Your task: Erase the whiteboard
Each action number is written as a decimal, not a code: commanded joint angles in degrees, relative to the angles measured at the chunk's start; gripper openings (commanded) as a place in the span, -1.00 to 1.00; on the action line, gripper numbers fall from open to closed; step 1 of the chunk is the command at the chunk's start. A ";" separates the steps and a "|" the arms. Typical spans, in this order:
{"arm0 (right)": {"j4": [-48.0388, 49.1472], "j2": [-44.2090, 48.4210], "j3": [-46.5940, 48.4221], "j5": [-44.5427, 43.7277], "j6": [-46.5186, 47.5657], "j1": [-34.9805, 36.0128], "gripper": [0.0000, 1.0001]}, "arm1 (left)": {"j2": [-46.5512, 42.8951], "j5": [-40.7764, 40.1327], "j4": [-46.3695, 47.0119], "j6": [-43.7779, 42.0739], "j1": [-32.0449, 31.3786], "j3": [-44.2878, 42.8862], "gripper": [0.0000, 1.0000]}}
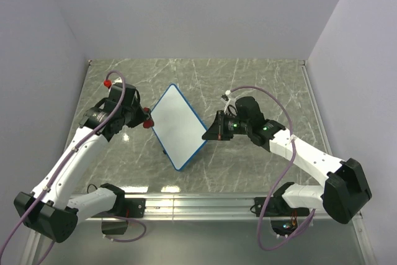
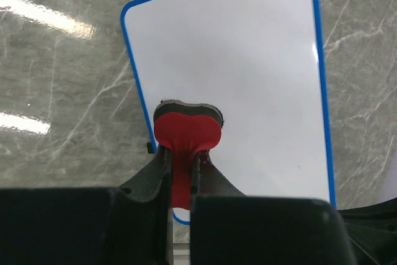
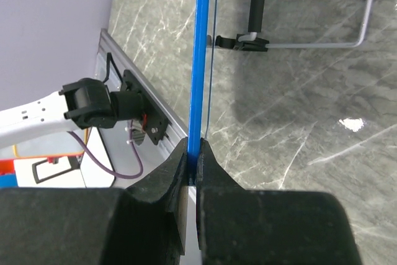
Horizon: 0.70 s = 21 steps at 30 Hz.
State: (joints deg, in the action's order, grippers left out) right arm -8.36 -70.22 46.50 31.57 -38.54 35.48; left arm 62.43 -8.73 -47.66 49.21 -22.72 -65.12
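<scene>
The whiteboard (image 1: 178, 127) lies in the centre of the top view, its blue rim pinched at the right corner by the closed fingers of the right gripper (image 1: 209, 133). Its white face shows no marks, so I judge the erasing done or nearly done. The left gripper (image 1: 144, 118) is clamped on the red-and-black eraser (image 2: 187, 130), low over the board's left edge; contact is unclear.

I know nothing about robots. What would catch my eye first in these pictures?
A whiteboard with a bright blue rim and no marks showing stands out at the middle of the grey marbled table. The right gripper is pinched shut on its blue rim. The left gripper clamps a small red-and-black eraser at the board's opposite side.
</scene>
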 commanded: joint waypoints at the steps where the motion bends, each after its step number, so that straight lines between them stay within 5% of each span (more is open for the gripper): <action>1: 4.95 4.99 6.21 -1.69 -0.22 0.20 -1.00 | -2.23 -1.46 -1.38 0.45 0.13 0.70 -0.99; 21: 2.65 -0.09 8.08 -7.58 0.84 0.11 -1.00 | -2.84 -1.73 -5.07 0.71 0.22 -1.94 -0.99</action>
State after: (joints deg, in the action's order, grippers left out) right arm -12.88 -70.00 53.78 23.97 -38.06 35.48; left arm 60.77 -9.10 -51.86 50.17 -22.72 -64.34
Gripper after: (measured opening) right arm 0.070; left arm 0.094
